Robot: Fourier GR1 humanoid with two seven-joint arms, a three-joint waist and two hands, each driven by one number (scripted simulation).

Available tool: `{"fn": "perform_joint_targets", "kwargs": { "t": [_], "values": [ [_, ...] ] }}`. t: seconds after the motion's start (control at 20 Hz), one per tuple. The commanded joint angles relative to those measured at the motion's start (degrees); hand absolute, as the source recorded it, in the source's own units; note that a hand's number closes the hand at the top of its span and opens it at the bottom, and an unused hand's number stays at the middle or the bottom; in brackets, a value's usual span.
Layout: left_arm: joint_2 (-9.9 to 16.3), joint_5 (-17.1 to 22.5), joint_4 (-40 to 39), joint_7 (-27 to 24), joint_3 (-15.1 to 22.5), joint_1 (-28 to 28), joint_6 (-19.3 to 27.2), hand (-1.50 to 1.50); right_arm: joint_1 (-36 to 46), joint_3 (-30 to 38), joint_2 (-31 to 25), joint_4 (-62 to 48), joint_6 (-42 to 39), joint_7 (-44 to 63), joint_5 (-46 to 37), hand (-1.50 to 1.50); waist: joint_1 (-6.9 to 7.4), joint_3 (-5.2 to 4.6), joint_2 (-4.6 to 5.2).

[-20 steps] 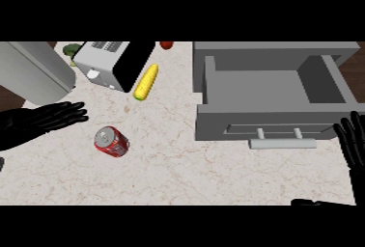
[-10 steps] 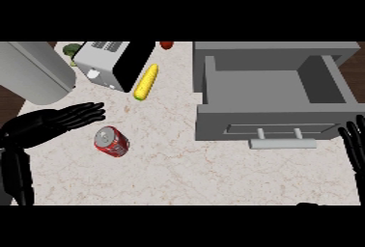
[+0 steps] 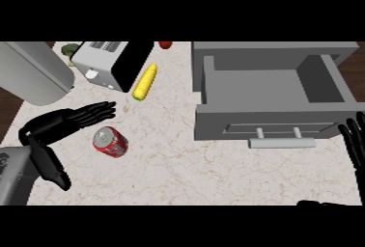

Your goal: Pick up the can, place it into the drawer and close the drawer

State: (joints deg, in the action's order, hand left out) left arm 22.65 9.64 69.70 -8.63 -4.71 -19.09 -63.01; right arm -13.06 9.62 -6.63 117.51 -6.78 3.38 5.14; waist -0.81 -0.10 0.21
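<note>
A red can stands upright on the marble counter, left of centre. My left hand hovers just up and left of it, fingers straight and spread toward the right, thumb hanging down; it does not hold the can. The grey drawer stands pulled open at the right, empty inside, its handle facing me. At the right edge my right hand rests open with fingers pointing up, beside the drawer front.
A toaster stands at the back left with a yellow corn cob lying beside it. A tall grey cylinder occupies the far left. A small red item and a green one sit at the back edge.
My left hand has swung in from the left edge toward the can, and its forearm now shows. The right hand has shifted slightly. The can and the drawer have not moved.
</note>
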Motion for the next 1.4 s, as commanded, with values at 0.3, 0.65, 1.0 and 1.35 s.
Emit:
{"fn": "perform_joint_targets", "kwargs": {
  "t": [0.3,0.65,1.0,1.35],
  "values": [
    [3.0,-11.9,-9.5,-20.3,2.8,-2.1,-4.1,-1.50,-0.3,0.0,1.1,-2.9,-0.9,-3.7,-0.7,-1.50,-0.43,-0.07,0.24],
    [4.3,-17.0,-16.0,-29.6,7.8,-3.4,3.1,-1.50,-1.3,-1.1,1.4,-0.8,-1.1,-3.5,-1.6,-1.50,-1.50,-0.18,0.49],
    [6.7,-19.7,-21.8,-37.3,13.8,-3.5,6.7,-1.50,0.8,-1.3,1.3,-0.1,-0.6,-1.0,-1.6,-1.50,-0.97,-0.17,0.45],
    [5.7,-20.3,-29.9,-40.4,18.0,-8.4,10.2,-1.50,1.2,0.5,0.2,-2.9,-2.0,-2.8,-0.5,-1.50,-1.52,-0.10,0.58]
  ]
}}
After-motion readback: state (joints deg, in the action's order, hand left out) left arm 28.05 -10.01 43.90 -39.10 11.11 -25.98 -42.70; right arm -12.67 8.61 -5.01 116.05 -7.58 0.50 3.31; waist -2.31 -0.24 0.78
